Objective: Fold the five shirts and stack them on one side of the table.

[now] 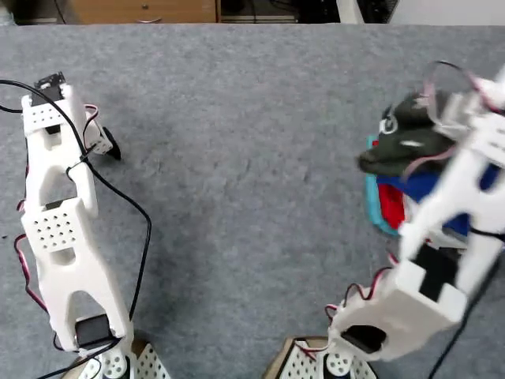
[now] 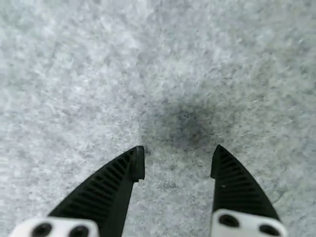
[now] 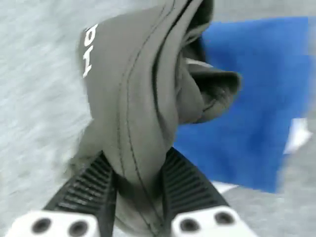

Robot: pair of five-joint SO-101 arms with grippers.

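Observation:
A dark grey-green shirt point(image 1: 406, 142) hangs bunched over the stack at the table's right edge, and my right gripper point(image 3: 139, 170) is shut on its fabric point(image 3: 143, 98). Under it lies a stack of folded shirts: a blue one point(image 1: 418, 185), a red one point(image 1: 390, 204) and a teal edge point(image 1: 369, 197). The blue shirt point(image 3: 247, 113) also spreads below the held cloth in the right wrist view. My left gripper point(image 2: 177, 165) is open just above bare grey felt at the far left of the table point(image 1: 106, 146), with nothing between its fingers.
Grey felt point(image 1: 252, 174) covers the whole table. Black and red cables point(image 1: 126, 201) trail beside the left arm. A wooden cabinet point(image 1: 142, 9) stands beyond the far edge.

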